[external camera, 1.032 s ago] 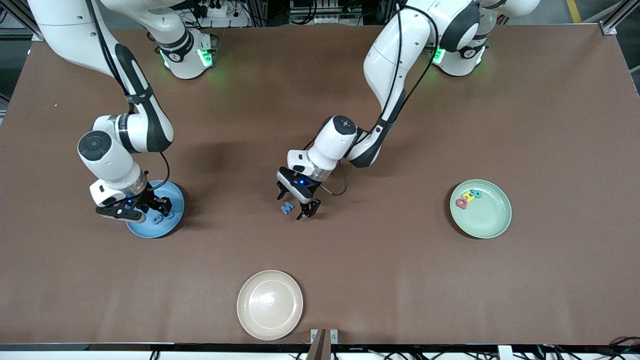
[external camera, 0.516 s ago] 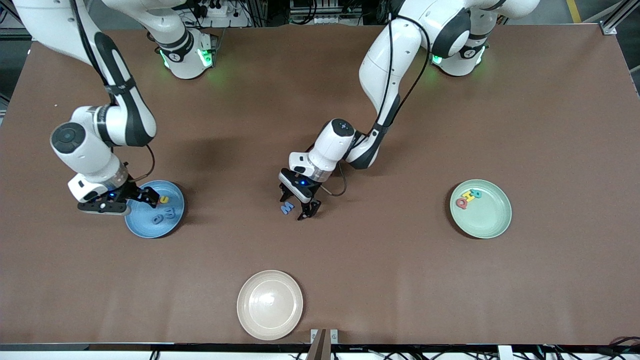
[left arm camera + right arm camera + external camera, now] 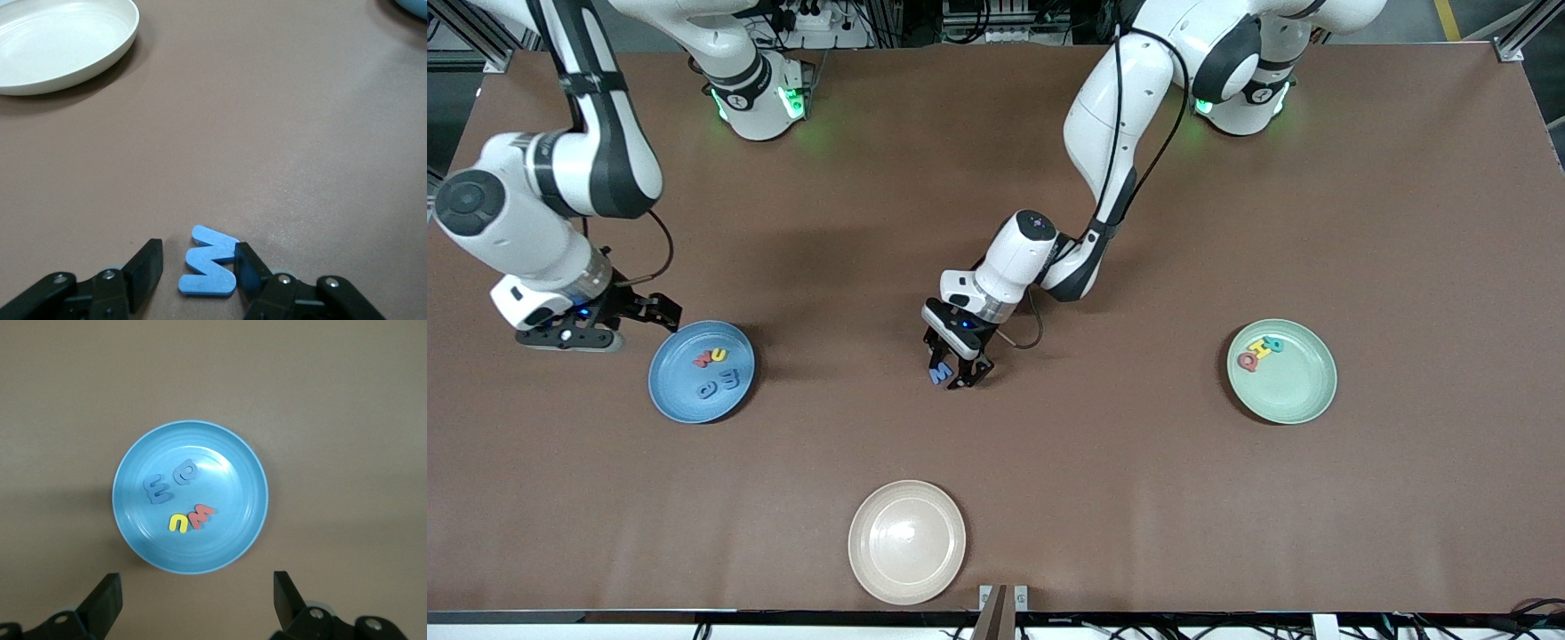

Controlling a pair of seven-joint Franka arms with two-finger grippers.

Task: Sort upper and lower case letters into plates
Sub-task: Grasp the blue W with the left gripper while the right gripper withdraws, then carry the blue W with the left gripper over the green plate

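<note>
The right gripper [image 3: 609,322], fingers spread, hangs beside the sky blue plate [image 3: 740,391], which holds four letters [image 3: 713,372]. Mid-table, the left gripper [image 3: 953,363] brackets the blue M [image 3: 940,374]; one finger seemingly touches it.

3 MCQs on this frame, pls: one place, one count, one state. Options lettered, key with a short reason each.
1. Where does the blue letter M lie?
A. on the bare table
B. in the cream plate
C. in the pale green plate

2. How many letters lie in the sky blue plate?
A. two
B. four
C. six

3. How do the right gripper jaws stand?
A. shut on a letter
B. shut on nothing
C. open and holding nothing

Key:
1 A, the left wrist view shows it flat on the table between the left gripper fingers.
2 B, the right wrist view shows two blue, one yellow, one red.
3 C, its fingers stand wide apart above the plate.
</note>
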